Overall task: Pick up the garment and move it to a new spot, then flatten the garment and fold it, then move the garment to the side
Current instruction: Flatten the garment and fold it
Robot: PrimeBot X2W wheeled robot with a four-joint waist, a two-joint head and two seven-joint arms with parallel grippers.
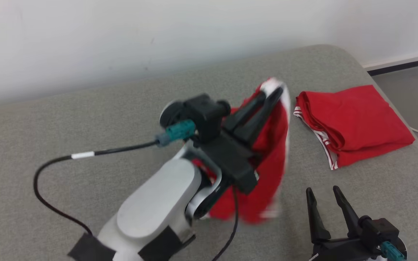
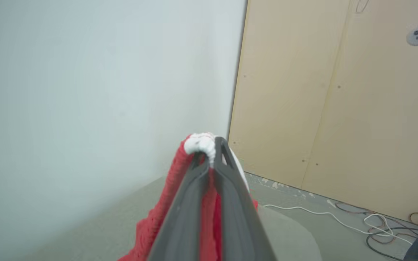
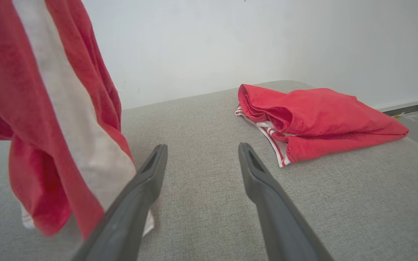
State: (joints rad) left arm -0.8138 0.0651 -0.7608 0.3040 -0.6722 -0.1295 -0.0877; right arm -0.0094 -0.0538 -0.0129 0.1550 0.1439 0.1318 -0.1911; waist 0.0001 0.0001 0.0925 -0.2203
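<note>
Grips the red garment (image 1: 272, 145) by its white edge between the closed fingers of the left gripper (image 1: 271, 95), raised over the grey padded surface (image 1: 85, 119); blurred below, seemingly hanging clear. Holds the right gripper (image 1: 322, 190) low nearby, fingers spread wide, empty. Shows a folded red cloth (image 1: 354, 119) lying further right.

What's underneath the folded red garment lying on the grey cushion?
The folded red garment rests on the grey cushion; white-striped edges peek out beneath. Anything else under it is hidden.
</note>
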